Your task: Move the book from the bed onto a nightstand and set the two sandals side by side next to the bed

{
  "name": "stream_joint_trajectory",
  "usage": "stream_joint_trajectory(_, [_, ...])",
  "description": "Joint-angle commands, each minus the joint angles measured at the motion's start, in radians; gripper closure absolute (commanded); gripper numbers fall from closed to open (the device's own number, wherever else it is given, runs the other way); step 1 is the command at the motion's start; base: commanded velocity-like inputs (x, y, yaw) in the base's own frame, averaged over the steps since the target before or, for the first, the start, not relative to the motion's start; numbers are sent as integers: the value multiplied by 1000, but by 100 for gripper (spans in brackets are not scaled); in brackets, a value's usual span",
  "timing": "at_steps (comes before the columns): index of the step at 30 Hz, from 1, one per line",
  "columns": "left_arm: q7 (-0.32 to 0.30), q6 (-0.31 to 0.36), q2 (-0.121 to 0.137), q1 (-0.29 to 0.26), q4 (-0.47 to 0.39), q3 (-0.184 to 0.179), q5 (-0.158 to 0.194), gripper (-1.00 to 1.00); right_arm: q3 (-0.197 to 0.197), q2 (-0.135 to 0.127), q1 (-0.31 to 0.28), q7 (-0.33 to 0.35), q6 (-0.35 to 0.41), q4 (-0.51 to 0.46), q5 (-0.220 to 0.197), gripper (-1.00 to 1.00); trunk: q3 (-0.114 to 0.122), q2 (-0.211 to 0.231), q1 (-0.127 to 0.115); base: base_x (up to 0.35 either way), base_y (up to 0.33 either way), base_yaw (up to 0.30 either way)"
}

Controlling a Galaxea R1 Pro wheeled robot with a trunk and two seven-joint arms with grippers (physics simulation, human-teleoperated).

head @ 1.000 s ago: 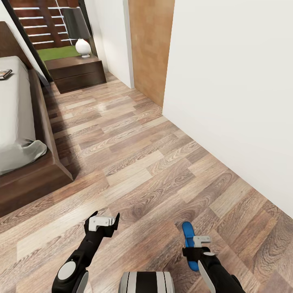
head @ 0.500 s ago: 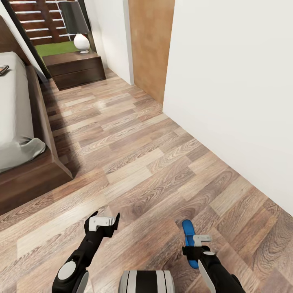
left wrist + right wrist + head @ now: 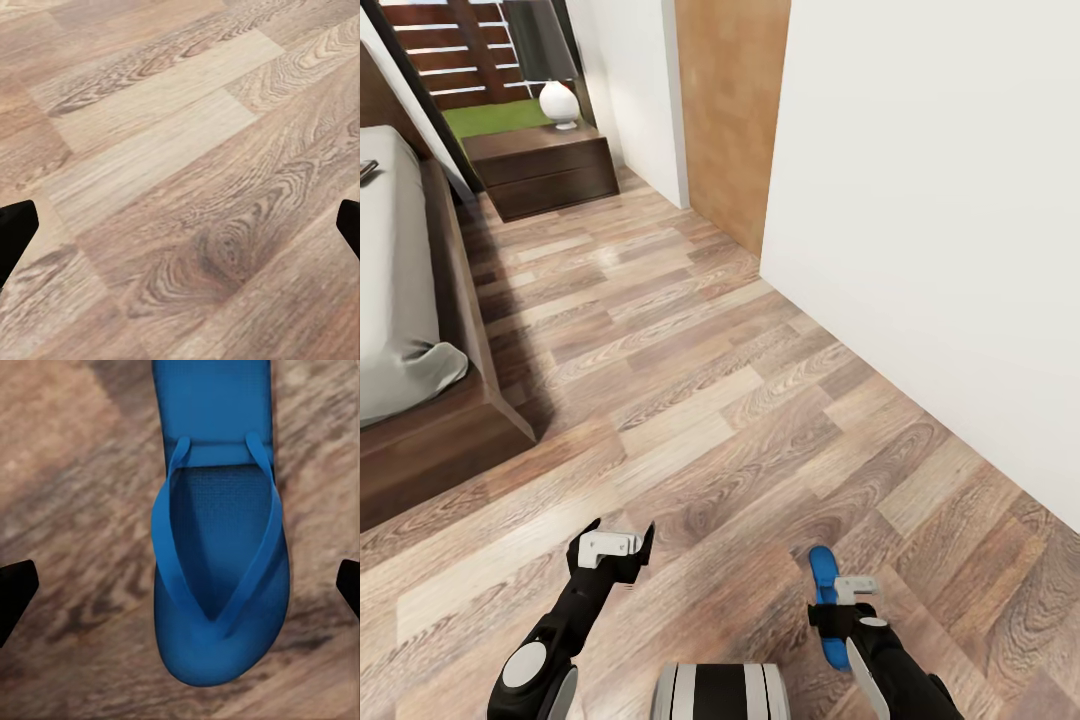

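While the base is standing on the wood-plank floor (image 3: 710, 400) off the foot corner of the bed (image 3: 400, 300), both arms are hanging low over the planks.

Right gripper (image 3: 838, 602): jaws are spread wide and gripping nothing. In the right wrist view both black fingertips (image 3: 15, 589) are sitting at the frame edges, clear of the sandal's sides.

Sandal (image 3: 217, 577): it's a solid blue flip-flop with a Y-strap running to a toe post and a textured footbed under the straps, with a rounded end nearest the wrist camera. It's lying sole-down on the floor right under the right gripper, well away from the bed, out toward the white wall (image 3: 940, 250). In the head view its far end (image 3: 821, 568) is poking out ahead of the gripper.

Left gripper (image 3: 612, 548): it's also released. Its fingertips (image 3: 13, 232) are showing far apart, with bare planks between them. It's hovering closer to the bed's foot corner than the right one.

Book (image 3: 365, 170): it's a small dark flat shape lying on the mattress up toward the head of the bed, cut off by the frame edge. It's too small to read the cover.

Bed: an off-white mattress is sitting on a dark brown base.

Beyond the head end of the bed, a dark-brown drawer cabinet (image 3: 545, 170) is carrying a white-based lamp (image 3: 558, 103).
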Motion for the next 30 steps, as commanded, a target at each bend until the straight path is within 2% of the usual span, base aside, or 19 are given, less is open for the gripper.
stream_joint_trajectory(1, [1, 5, 0, 0, -1, 0, 1, -100, 1, 0, 0, -4, 6, -2, 1, -100, -1, 0, 0, 191, 0, 0])
stream_joint_trajectory(14, [0, 5, 0, 0, -1, 0, 1, -100, 1, 0, 0, -4, 6, -2, 2, -100, -1, 0, 0, 114, 0, 0])
stream_joint_trajectory(22, [0, 4, 0, 0, -4, 1, 1, -100, 1, 0, 0, -3, 6, -2, 2, -100, -1, 0, 0, 20, 0, 0])
stream_joint_trajectory(30, [1, 5, 0, 0, -4, 0, 1, -100, 1, 0, 0, -3, 5, -2, 2, -100, -28, -2, 3, 0, 0, 0])
